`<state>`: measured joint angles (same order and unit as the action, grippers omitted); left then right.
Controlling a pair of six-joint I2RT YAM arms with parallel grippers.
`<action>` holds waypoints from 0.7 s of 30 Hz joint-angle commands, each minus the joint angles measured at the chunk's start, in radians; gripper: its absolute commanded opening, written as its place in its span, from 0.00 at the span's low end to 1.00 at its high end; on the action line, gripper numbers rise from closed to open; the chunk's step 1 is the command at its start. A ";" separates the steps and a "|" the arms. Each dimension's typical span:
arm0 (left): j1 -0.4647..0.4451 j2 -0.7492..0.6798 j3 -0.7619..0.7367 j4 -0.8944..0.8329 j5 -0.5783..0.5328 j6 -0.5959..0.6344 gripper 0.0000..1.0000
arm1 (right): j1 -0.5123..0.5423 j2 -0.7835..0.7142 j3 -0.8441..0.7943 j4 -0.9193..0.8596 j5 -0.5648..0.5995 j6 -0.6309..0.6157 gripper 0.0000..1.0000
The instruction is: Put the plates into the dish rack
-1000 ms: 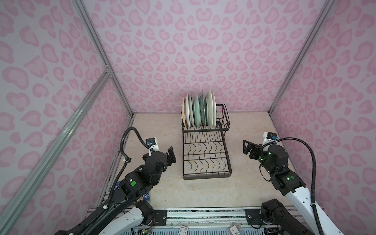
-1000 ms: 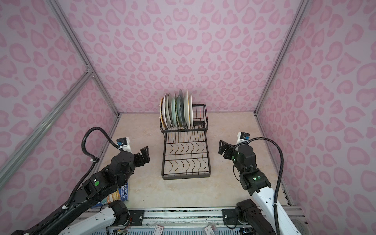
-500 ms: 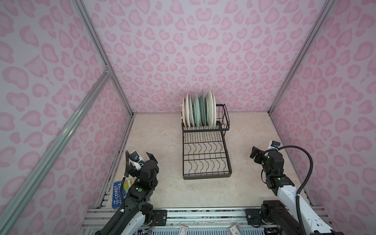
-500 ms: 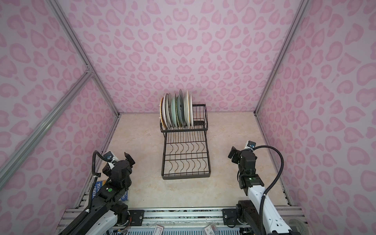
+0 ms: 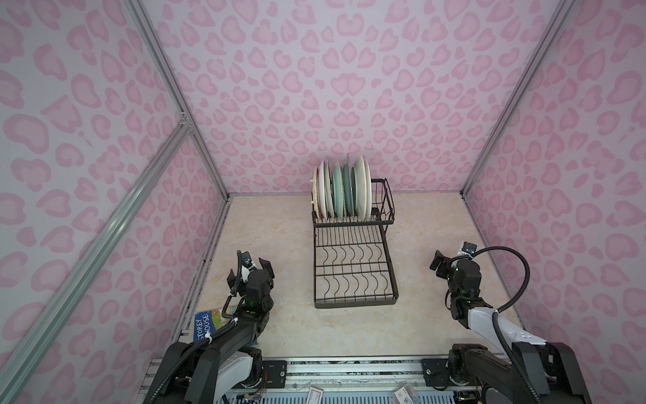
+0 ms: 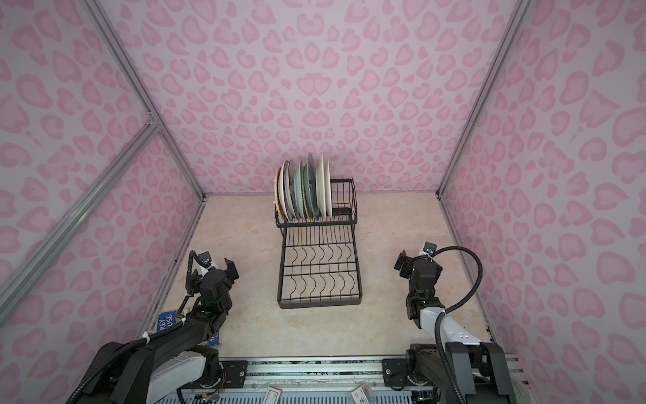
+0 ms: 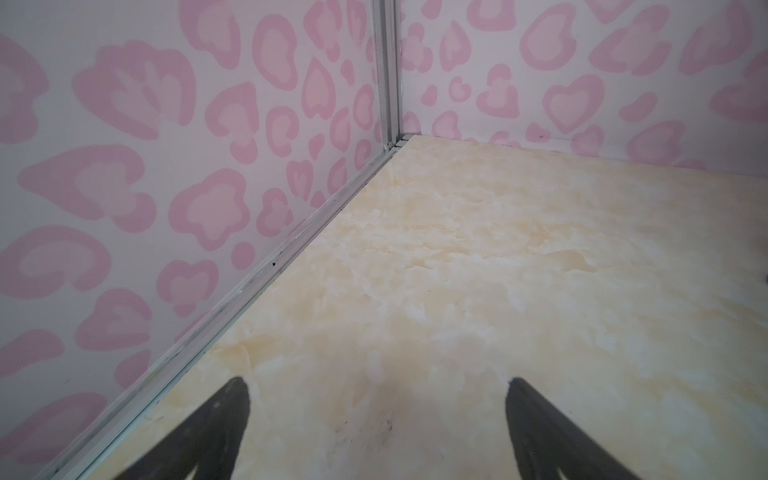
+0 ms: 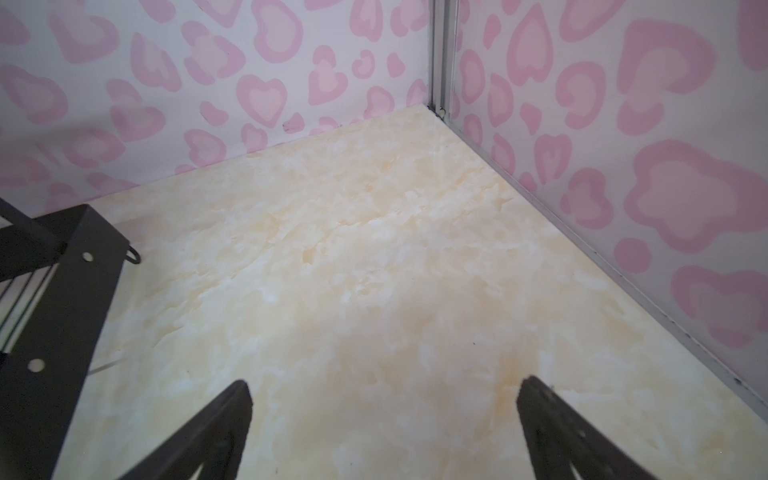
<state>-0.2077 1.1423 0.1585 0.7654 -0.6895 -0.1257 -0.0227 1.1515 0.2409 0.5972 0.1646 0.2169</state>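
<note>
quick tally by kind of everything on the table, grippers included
plates: about 8, packed edge-on, exact count unclear
dish rack: 1
book: 1
grippers: 2, left gripper and right gripper, both open and empty
total: about 12

Left gripper [image 5: 247,269], right gripper [image 5: 439,267]: lower, back.

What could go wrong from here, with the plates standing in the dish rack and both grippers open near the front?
1. The plates are packed closely, on edge, in the raised tier of the dish rack. A knock to the rack could make them clatter or chip.
2. The left arm lies over the blue book. Its next move may snag or drag it.
The left gripper and right gripper are open and empty, so nothing can drop.
</note>
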 commanded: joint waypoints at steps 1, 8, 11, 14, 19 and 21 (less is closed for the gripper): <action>0.030 0.063 -0.011 0.288 0.120 0.066 0.97 | -0.005 0.074 -0.017 0.195 0.048 -0.048 0.99; 0.046 0.264 -0.029 0.568 0.124 0.110 0.98 | -0.005 0.136 -0.014 0.314 -0.006 -0.107 0.99; 0.050 0.270 -0.010 0.527 0.213 0.136 0.98 | -0.005 0.216 -0.036 0.451 -0.042 -0.136 0.99; 0.075 0.283 -0.040 0.584 0.268 0.121 0.98 | 0.003 0.357 -0.059 0.640 -0.081 -0.167 0.99; 0.139 0.313 0.020 0.479 0.356 0.068 0.98 | 0.019 0.371 -0.037 0.619 -0.104 -0.192 1.00; 0.186 0.334 0.071 0.410 0.391 0.024 0.98 | 0.020 0.392 0.008 0.553 -0.137 -0.208 1.00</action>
<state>-0.0578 1.4704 0.1749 1.2514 -0.3649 -0.0364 -0.0040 1.5288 0.2127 1.1618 0.0750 0.0418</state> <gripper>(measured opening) 0.977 0.999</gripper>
